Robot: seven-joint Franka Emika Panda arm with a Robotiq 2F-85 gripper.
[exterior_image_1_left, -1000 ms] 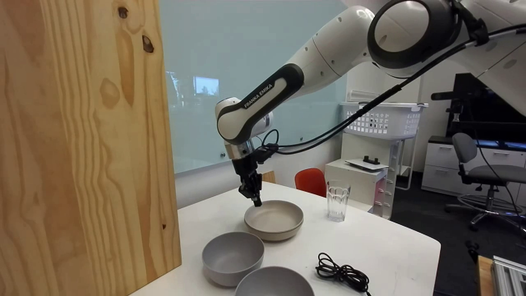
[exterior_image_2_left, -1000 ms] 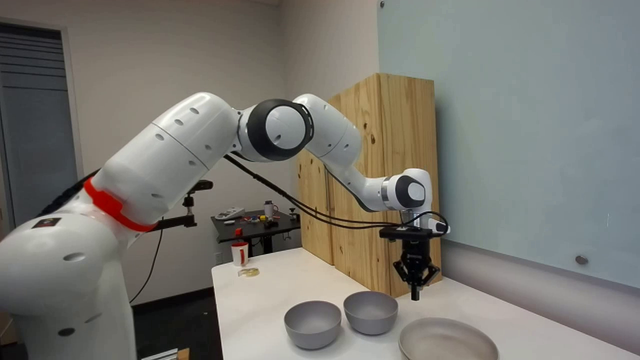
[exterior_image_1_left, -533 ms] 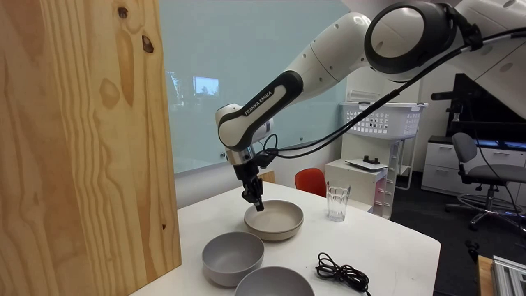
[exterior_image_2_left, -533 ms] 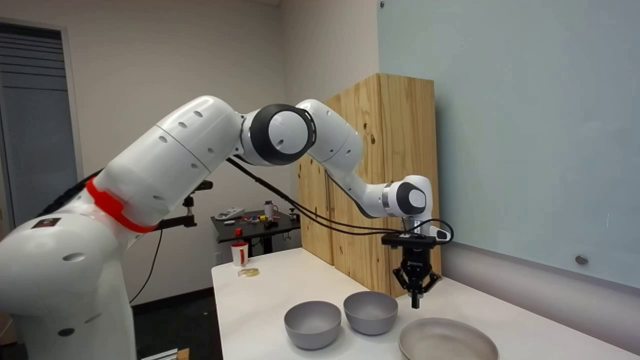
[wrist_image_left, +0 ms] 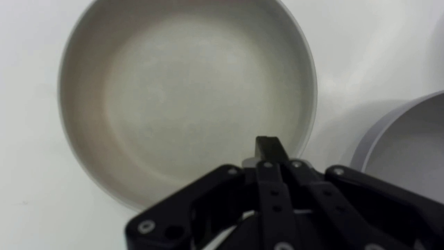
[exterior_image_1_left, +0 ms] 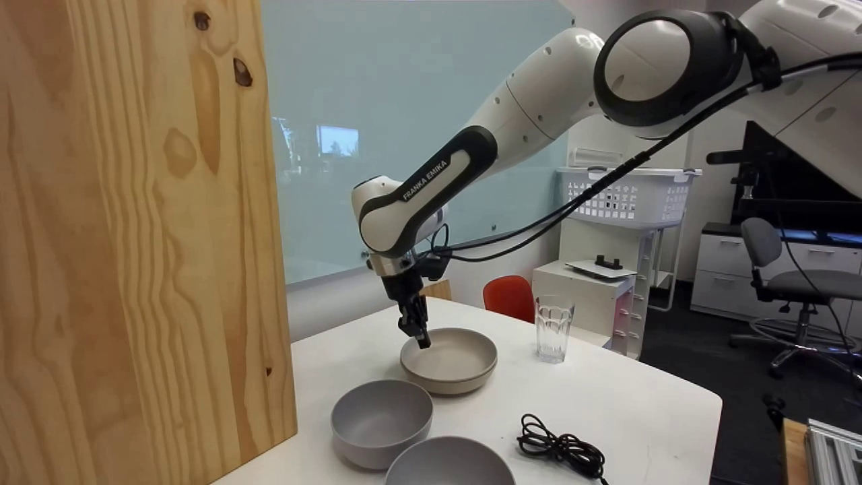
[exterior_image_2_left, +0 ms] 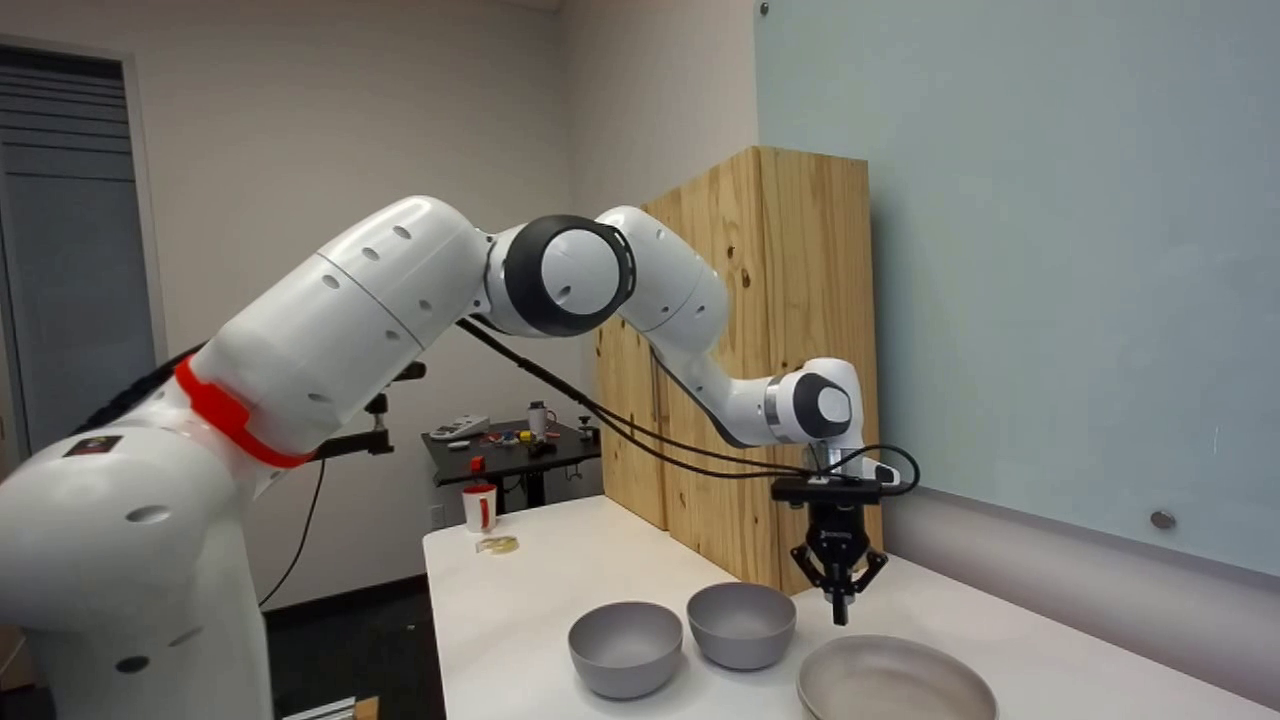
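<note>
My gripper points down, its black fingertips together with nothing between them. It also shows in an exterior view and the wrist view. It is just above the rim area of a wide, shallow beige dish, which looks like two stacked dishes. The dish also shows in an exterior view and fills much of the wrist view. I cannot tell whether the fingertips touch it. A deeper grey bowl stands beside the dish, also in an exterior view and partly in the wrist view.
A second grey bowl stands beside the first one, also in an exterior view. A clear glass and a coiled black cable lie beyond. A tall wooden cabinet, a glass board and a mug border the white table.
Over the last second the arm and gripper have come down closer to the beige dish, with a small shift to the side. The fingers stay together. The dishes and bowls have not moved.
</note>
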